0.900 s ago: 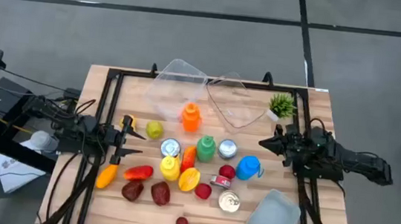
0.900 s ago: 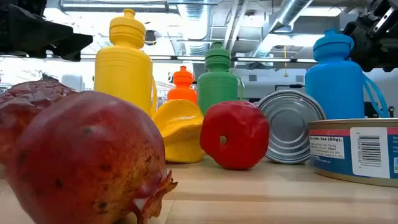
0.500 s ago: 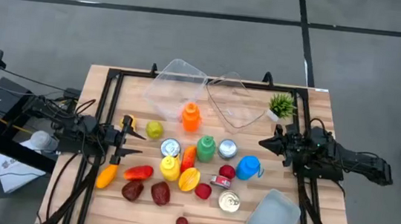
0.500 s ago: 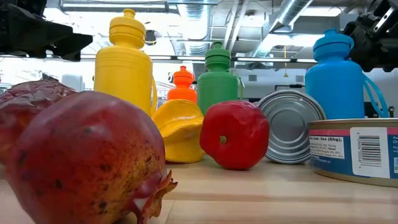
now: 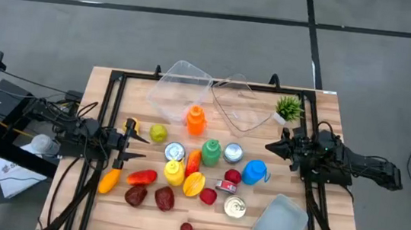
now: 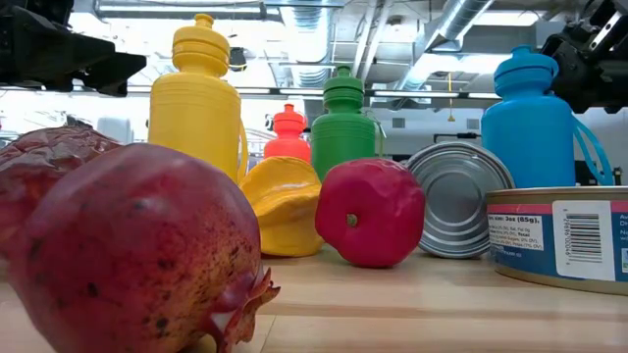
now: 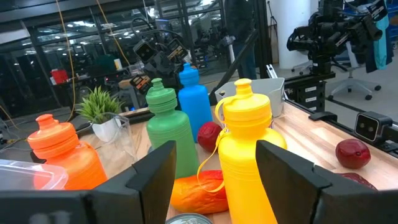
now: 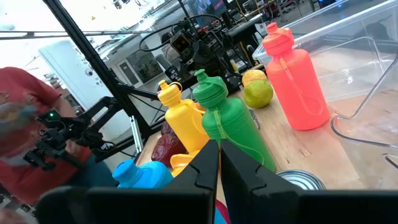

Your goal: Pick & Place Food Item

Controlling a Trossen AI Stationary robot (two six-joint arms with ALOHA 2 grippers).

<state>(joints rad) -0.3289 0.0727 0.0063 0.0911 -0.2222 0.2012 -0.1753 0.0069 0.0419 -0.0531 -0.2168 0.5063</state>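
Observation:
Food items lie among bottles and cans in the middle of the table: a green fruit, an orange fruit, a red pepper, two pomegranates, a red apple and a yellow pepper. My left gripper hovers open at the left of the group, level, pointing at the yellow bottle. My right gripper is shut at the right of the group, beside the blue bottle. Neither touches anything.
Orange and green bottles and several cans stand among the food. Two clear containers sit at the far side, a small plant at the far right, and a pale blue tray at the near right.

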